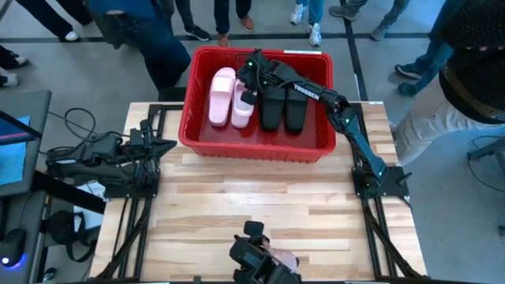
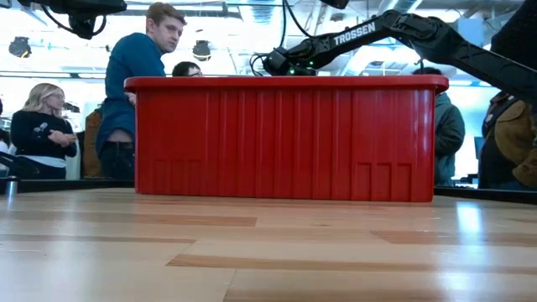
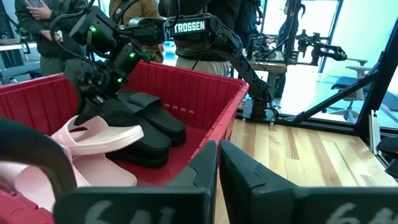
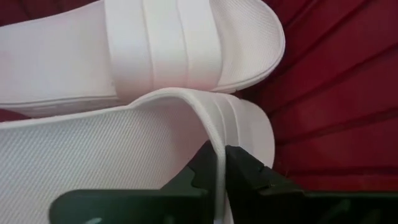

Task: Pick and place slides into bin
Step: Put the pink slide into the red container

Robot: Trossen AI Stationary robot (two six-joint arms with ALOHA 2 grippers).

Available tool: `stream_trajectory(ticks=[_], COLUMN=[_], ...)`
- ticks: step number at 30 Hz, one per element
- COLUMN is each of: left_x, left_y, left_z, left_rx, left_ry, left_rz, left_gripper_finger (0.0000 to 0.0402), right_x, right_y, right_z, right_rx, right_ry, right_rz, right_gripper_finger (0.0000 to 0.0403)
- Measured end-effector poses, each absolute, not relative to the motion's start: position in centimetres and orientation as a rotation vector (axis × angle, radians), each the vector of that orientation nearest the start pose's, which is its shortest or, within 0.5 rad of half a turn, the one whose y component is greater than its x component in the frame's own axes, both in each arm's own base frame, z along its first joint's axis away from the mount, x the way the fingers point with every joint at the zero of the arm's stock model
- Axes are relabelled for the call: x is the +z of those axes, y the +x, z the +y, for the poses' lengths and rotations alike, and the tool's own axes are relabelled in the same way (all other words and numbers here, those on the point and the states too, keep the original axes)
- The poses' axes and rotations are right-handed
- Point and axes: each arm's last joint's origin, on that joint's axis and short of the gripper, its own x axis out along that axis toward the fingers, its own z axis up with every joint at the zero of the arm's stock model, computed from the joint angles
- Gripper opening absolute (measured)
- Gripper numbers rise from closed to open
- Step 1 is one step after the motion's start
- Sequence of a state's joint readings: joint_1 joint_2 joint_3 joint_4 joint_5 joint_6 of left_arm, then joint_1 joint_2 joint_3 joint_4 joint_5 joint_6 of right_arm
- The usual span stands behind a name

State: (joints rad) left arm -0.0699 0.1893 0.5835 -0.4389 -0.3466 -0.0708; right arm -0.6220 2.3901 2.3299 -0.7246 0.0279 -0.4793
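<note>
**Right claw lowering a pink slide into the red bin**

The right gripper (image 1: pixel 248 96) reached in over the bin's (image 1: pixel 193 95) right rim, its fingers clenched on the strap edge of a pale pink slide (image 1: pixel 242 102). The right wrist view showed the two dark fingers pinching that thin pink edge between them. The held slide sat directly under the claw, tilted, its long axis running from the bin's far wall toward its near wall, in line with the others.

Inside the bin, another pink slide (image 1: pixel 220 96) lay just beside the held one, on the side away from the right arm's base. Two black slides (image 1: pixel 282 110) lay side by side on the other side, nearer that base.

Judging by this, the coming move was a short drop and release into the gap between pink and black.

The left gripper (image 1: pixel 162 147) waited outside the bin, beside its near corner, fingers nearly together.
</note>
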Motion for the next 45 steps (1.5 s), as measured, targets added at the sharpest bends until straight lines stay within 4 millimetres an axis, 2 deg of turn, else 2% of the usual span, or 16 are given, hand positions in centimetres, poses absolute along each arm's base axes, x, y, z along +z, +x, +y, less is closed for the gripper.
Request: stream_trajectory(ticks=[6, 20, 34, 45], left_x=[29.8, 29.8, 29.6, 29.6], left_y=[5.9, 5.9, 5.9, 5.9], left_z=[0.6, 0.6, 0.6, 0.6], left_rx=[0.279, 0.279, 0.279, 0.278], left_ry=[-0.061, -0.066, -0.079, -0.078], left_rz=[0.034, 0.035, 0.054, 0.054], left_gripper_finger=[0.0004, 0.0004, 0.0004, 0.0004], right_x=[26.1, 25.8, 25.8, 25.7], right_y=[43.0, 43.3, 43.3, 43.7], right_z=[-30.9, -30.7, -30.7, -29.9], right_rx=[-0.414, -0.372, -0.364, -0.343], right_ry=[-0.206, -0.186, -0.183, -0.193], right_rz=[0.886, 0.867, 0.866, 0.874], right_gripper_finger=[0.005, 0.0057, 0.0102, 0.0109])
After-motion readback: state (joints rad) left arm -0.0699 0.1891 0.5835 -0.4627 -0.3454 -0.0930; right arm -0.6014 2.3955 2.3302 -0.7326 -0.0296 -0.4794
